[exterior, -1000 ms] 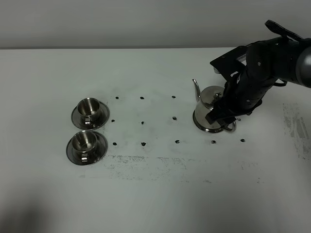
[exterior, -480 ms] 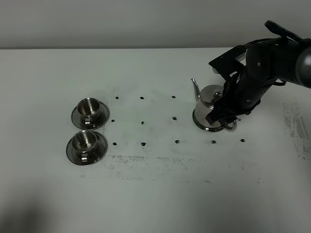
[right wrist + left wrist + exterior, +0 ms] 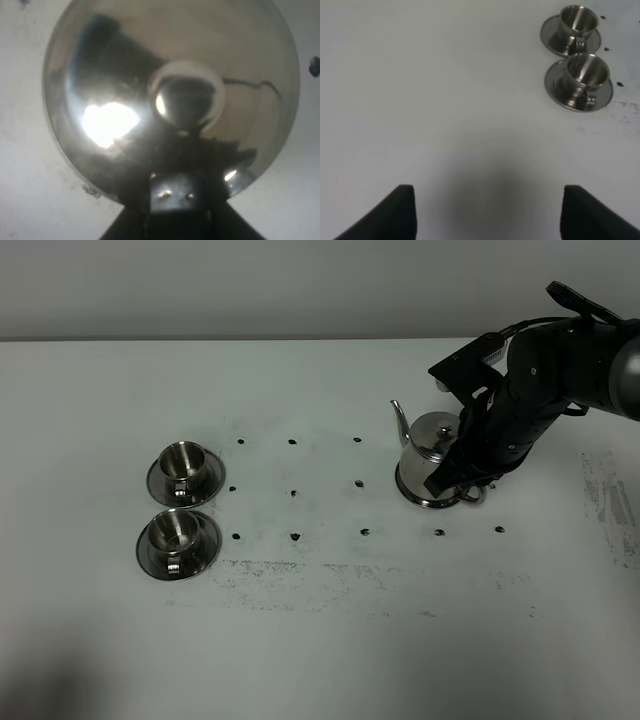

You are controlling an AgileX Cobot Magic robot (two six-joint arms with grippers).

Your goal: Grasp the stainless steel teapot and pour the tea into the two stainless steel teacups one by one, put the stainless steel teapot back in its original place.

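Note:
The stainless steel teapot (image 3: 430,445) stands at the right of the table, with its spout pointing left. A wider steel rim, the coaster disc (image 3: 412,496), shows under its base; I cannot tell whether they touch. My right gripper (image 3: 463,478) is shut at the teapot's loop handle (image 3: 479,495). In the right wrist view the domed lid (image 3: 125,75) and its knob (image 3: 185,100) fill the frame. The two steel teacups (image 3: 183,463) (image 3: 173,532) stand on their saucers at the left and also show in the left wrist view (image 3: 578,21) (image 3: 588,74). My left gripper (image 3: 487,212) is open and empty.
The white table (image 3: 320,630) carries a grid of small black marks (image 3: 293,492) between the cups and the teapot. Scuffed grey patches (image 3: 610,495) lie near the right edge. The left arm is out of the exterior high view.
The teapot has shifted slightly upward in the exterior high view, towards the far side. The cups have not moved.

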